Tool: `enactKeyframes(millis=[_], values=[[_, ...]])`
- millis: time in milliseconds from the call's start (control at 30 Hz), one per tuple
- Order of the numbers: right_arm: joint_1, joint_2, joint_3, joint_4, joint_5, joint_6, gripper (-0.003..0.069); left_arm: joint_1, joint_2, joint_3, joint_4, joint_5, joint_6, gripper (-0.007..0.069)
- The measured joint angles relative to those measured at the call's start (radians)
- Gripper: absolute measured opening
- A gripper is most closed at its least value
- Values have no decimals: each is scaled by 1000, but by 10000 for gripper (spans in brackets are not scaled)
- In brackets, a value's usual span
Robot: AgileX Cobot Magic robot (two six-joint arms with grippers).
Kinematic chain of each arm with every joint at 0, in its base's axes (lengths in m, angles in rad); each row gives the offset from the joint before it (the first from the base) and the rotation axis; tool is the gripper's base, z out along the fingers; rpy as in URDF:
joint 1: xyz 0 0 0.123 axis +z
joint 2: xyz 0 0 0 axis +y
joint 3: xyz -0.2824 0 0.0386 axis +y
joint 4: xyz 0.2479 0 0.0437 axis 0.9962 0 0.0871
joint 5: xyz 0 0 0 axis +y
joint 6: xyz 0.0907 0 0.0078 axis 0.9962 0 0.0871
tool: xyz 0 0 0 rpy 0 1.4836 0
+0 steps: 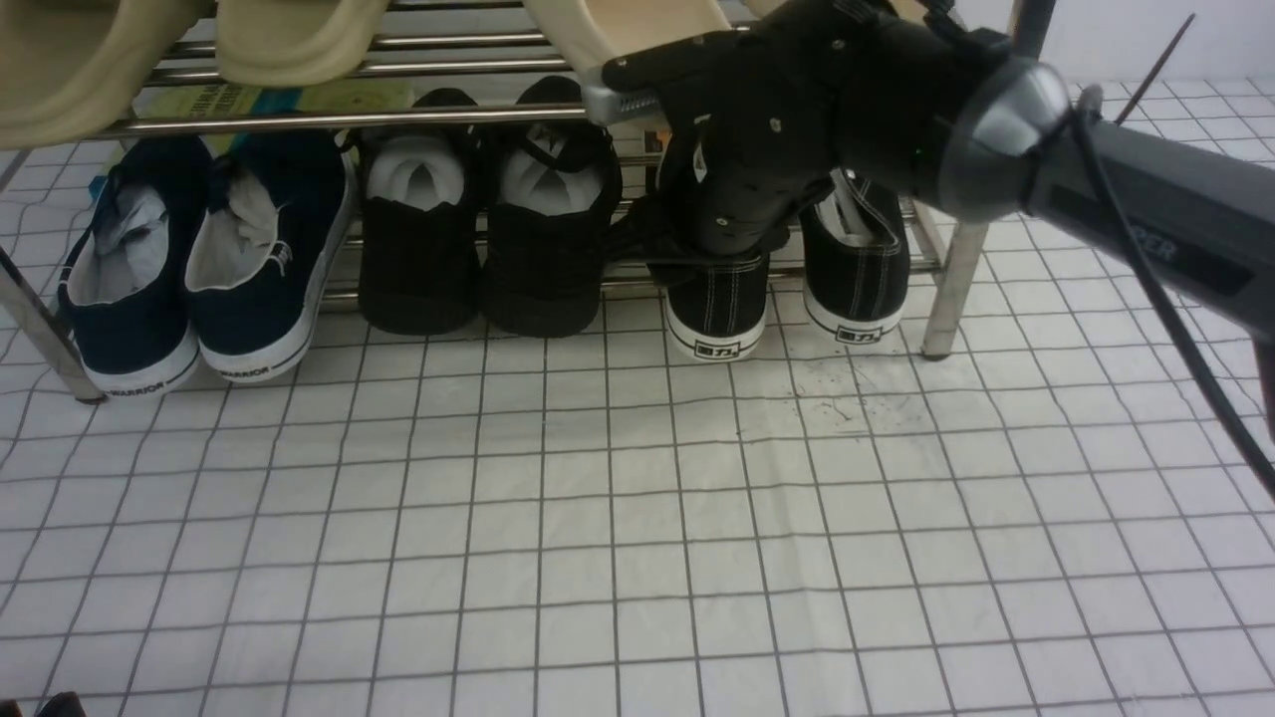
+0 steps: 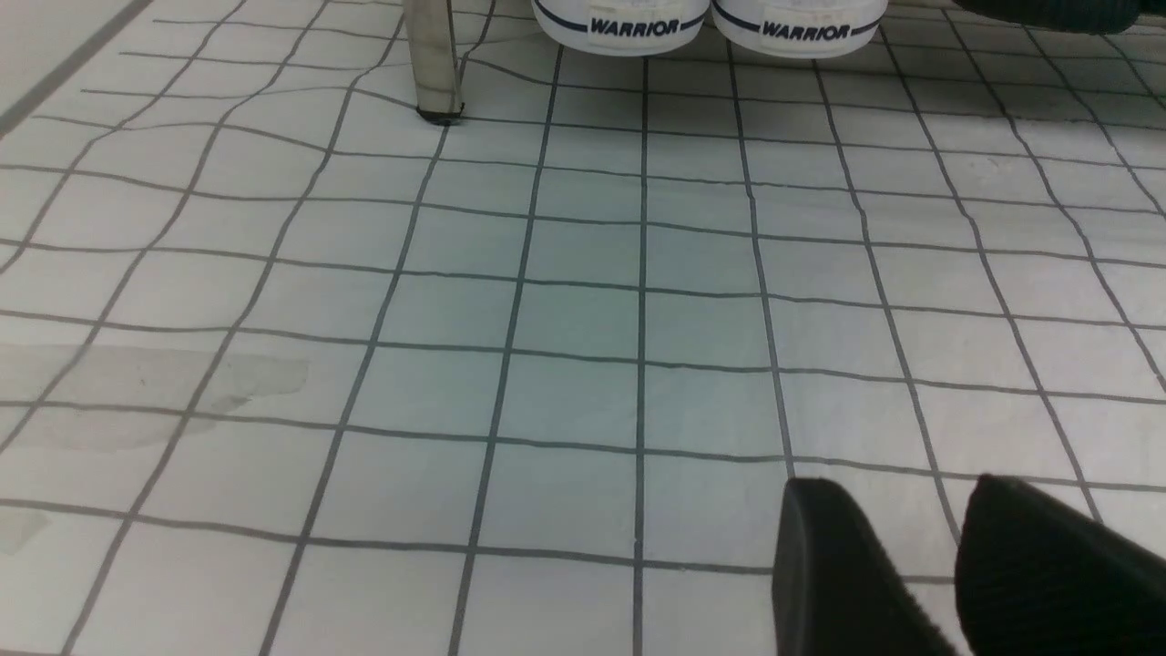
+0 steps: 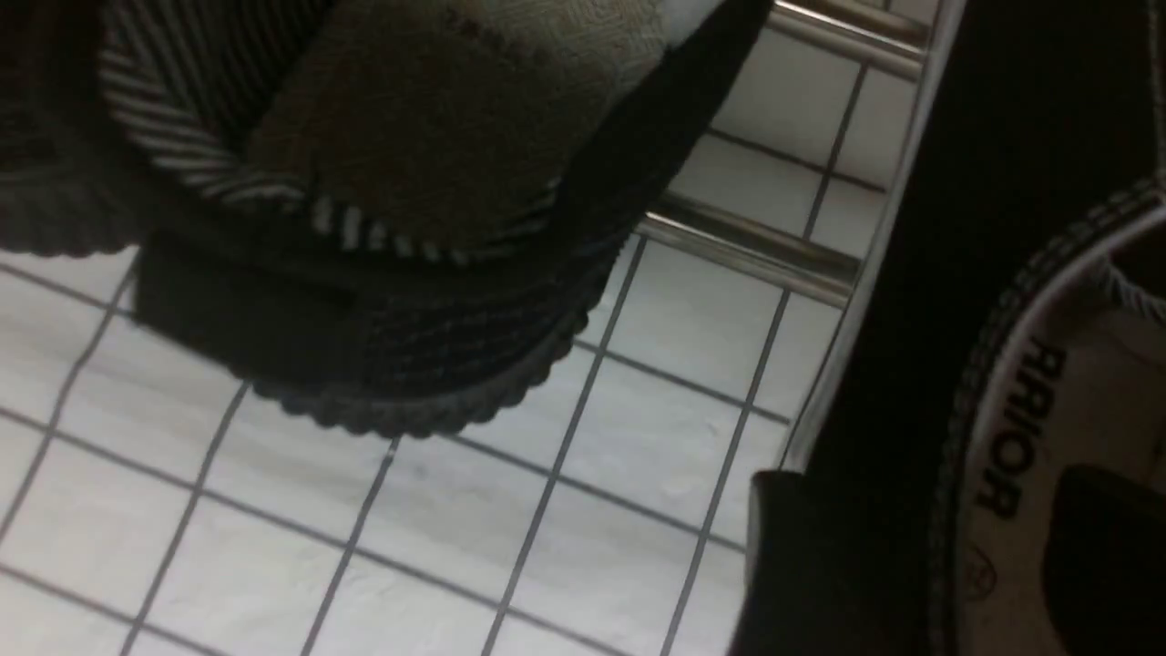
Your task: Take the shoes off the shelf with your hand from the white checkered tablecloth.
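Reaching under the shelf point(image 1: 941, 289), the right claw point(image 3: 934, 483), spread, straddles one collar of the shoes point(image 1: 719, 304): grasp step, apparently; next, pinch and withdraw.

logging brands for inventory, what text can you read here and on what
"WARRIOR": heels of both navy sneakers.
"RRIOR", cut off: insole of one of the black canvas sneakers.
That pair's heel labels: "回力".
Lettering on the right arm and the yellow-green box: blurred.
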Motion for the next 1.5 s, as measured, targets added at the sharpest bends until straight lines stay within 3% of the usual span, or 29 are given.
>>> enactKeyframes(millis=[133,200,300,967,1300,1500], values=[[0,8,-1,-5,-17,0,276,0,0,0,0,0,0,239],[0,9,-2,-8,-12,0,125,0,0,0,0,0,0,239],[0,11,-13,-8,8,0,11,0,0,0,0,0,0,239],[7,26,-202,6,352,-60,2,0,0,0,0,0,0,239],[81,-52,-204,-41,395,-61,4,0,0,0,0,1,0,239],[101,-160,-201,27,395,-61,8,0,0,0,0,1,0,239]])
